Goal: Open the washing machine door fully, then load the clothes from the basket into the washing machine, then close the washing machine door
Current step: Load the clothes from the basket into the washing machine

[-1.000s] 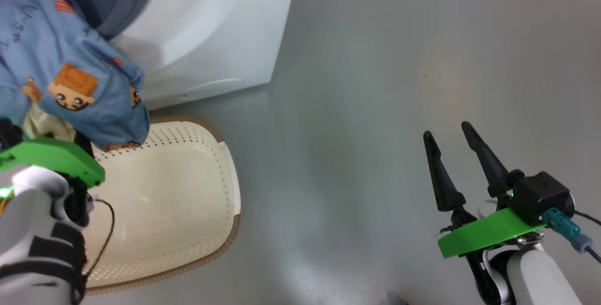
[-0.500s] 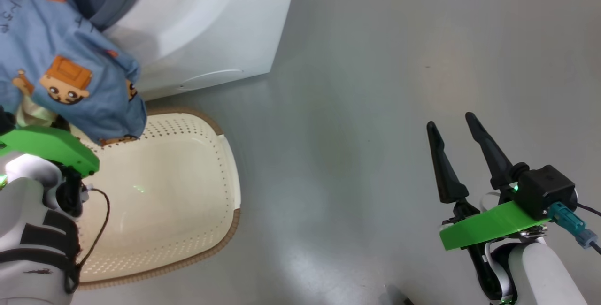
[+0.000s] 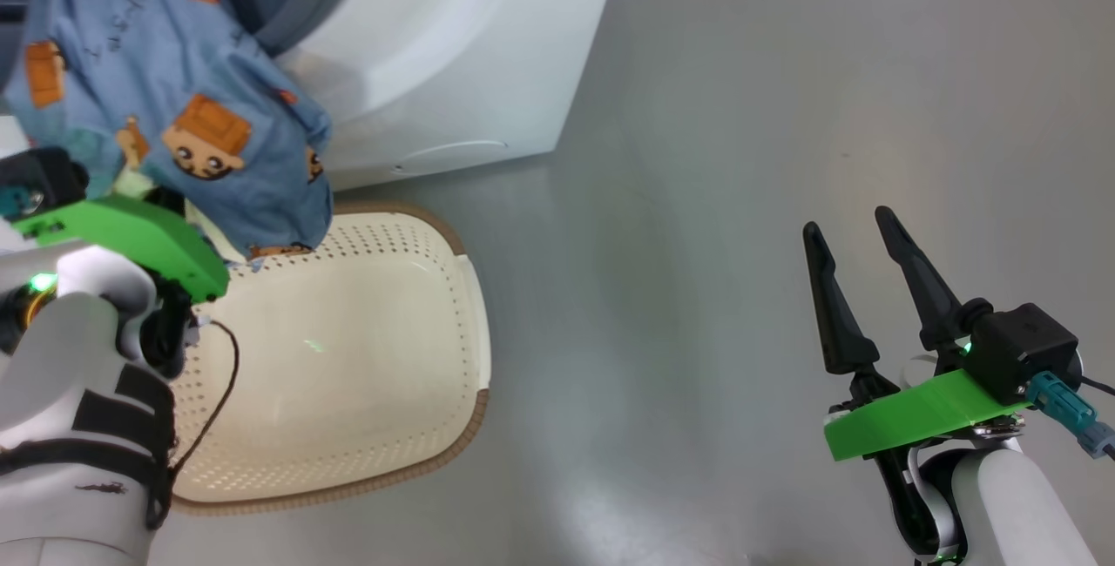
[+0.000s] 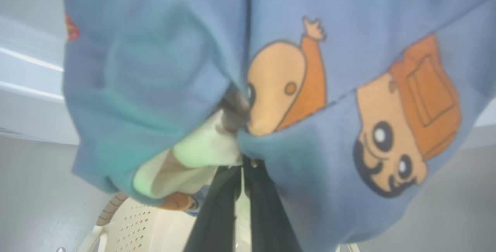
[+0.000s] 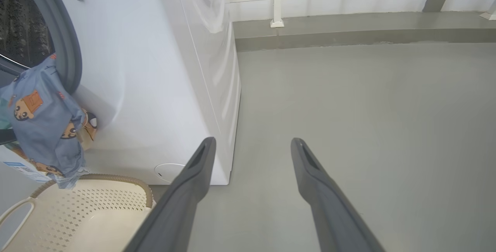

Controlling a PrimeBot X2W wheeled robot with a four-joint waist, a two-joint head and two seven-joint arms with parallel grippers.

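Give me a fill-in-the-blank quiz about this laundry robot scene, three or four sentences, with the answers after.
The left gripper is ___ on the clothes.
The clothes hang ___ the basket.
The right gripper is ___, holding nothing.
The washing machine body is ___ in colour.
Missing words: shut; above; open; white.

The left hand [image 4: 241,168] has its fingertips buried in the clothes [image 4: 162,69], which hang so close to the wrist lens that the folds and prints blur. In the head view the bundle covers part of the washing machine [image 3: 453,52] opening, and the top edge cuts off the cabinet. The left forearm [image 3: 70,427] hides the near-left corner of the basket [image 3: 475,374]. In the right wrist view a blue label sticker [image 5: 14,164] is half covered, its print too small to read.
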